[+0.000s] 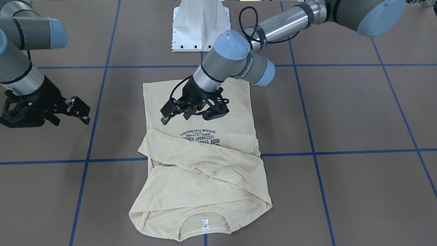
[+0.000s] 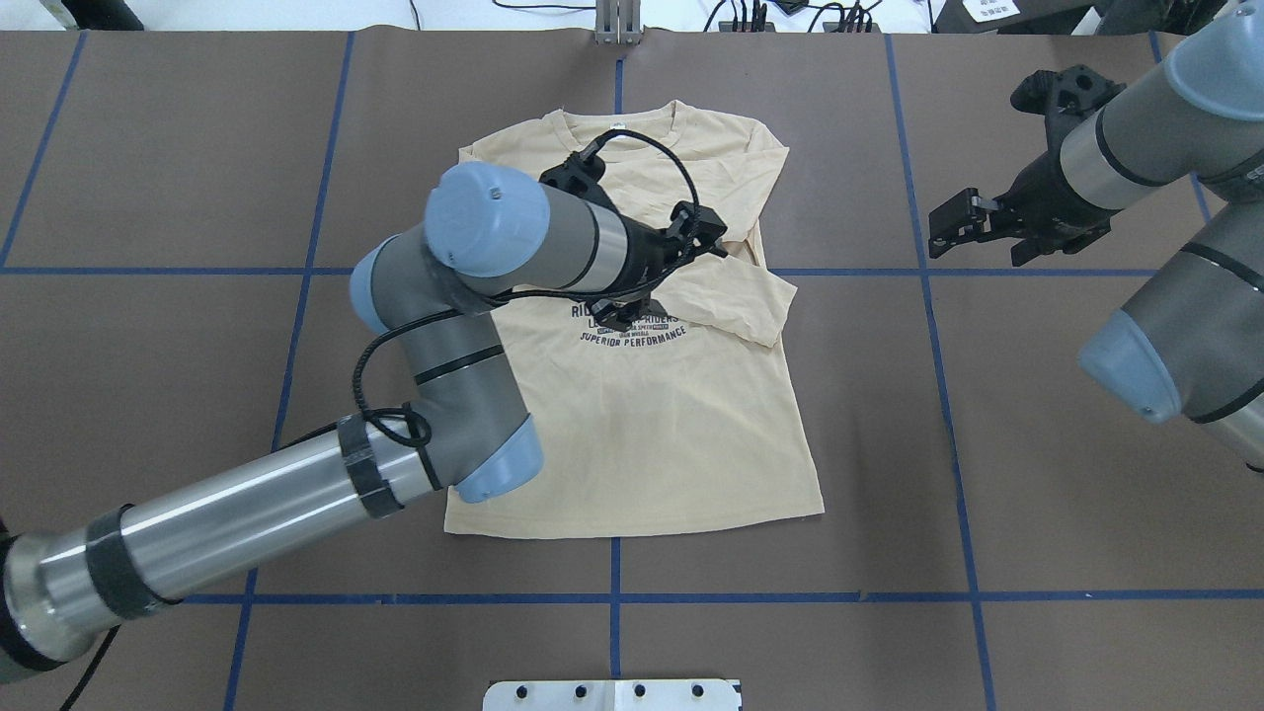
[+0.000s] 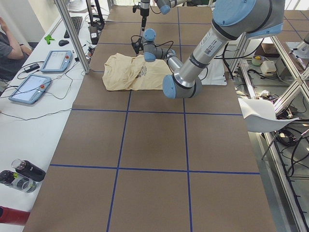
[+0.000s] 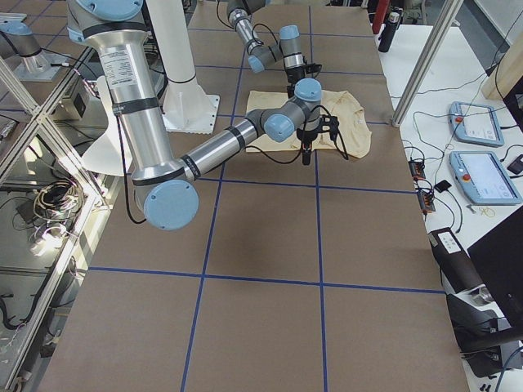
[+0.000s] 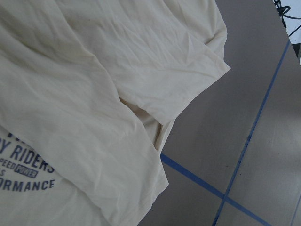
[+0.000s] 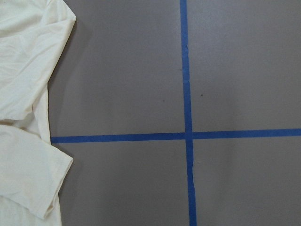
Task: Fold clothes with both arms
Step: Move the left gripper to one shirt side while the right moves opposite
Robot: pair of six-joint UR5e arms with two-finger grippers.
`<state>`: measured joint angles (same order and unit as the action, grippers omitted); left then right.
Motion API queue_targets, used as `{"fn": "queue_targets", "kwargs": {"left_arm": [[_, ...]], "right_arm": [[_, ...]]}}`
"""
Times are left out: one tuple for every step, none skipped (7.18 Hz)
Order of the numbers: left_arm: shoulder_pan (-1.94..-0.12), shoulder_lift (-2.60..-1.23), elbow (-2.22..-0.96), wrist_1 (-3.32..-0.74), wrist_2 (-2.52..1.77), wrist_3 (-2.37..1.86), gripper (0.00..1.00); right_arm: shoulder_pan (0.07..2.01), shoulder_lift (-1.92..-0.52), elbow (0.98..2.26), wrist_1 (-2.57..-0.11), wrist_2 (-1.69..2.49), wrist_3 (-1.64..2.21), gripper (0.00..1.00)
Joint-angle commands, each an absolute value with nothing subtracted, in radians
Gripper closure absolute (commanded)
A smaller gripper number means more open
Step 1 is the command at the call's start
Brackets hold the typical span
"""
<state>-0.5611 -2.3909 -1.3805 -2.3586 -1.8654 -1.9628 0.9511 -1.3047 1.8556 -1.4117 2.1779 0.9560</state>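
Shirt [image 2: 652, 425] lies flat mid-table, centre of the overhead frame. Its long axis runs top to bottom there, collar at the top, hem at the bottom, both sleeves crossed over the chest. Left gripper [image 1: 187, 119] hangs right over the print [image 2: 632, 334], jaws spread, holding nothing. Right gripper [image 2: 978, 240] is well apart at upper right, off the cloth, jaws parted, empty. Left arm is nearer. The end-to-end fold probably needs both at one end.
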Motion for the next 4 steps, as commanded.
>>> {"fn": "queue_targets", "kwargs": {"left_arm": [[-0.569,-2.185,-1.625,-2.296,-1.884,-1.897,0.01],[-0.568,-2.077,-1.72,-2.31,-1.879,-1.861,0.01],[-0.566,-1.984,-1.786,-2.377,-1.879,-1.842,0.01],[-0.563,-1.917,-1.801,-2.46,-1.879,-1.842,0.01]], "right_arm": [[0.852,-1.307,1.92,-1.407,2.18,1.101,0.0],[0.797,-1.313,1.946,-1.37,2.171,1.182,0.0],[0.743,-1.34,1.951,-1.267,2.143,1.269,0.0],[0.67,-1.415,1.953,-1.12,2.084,1.332,0.0]]}}
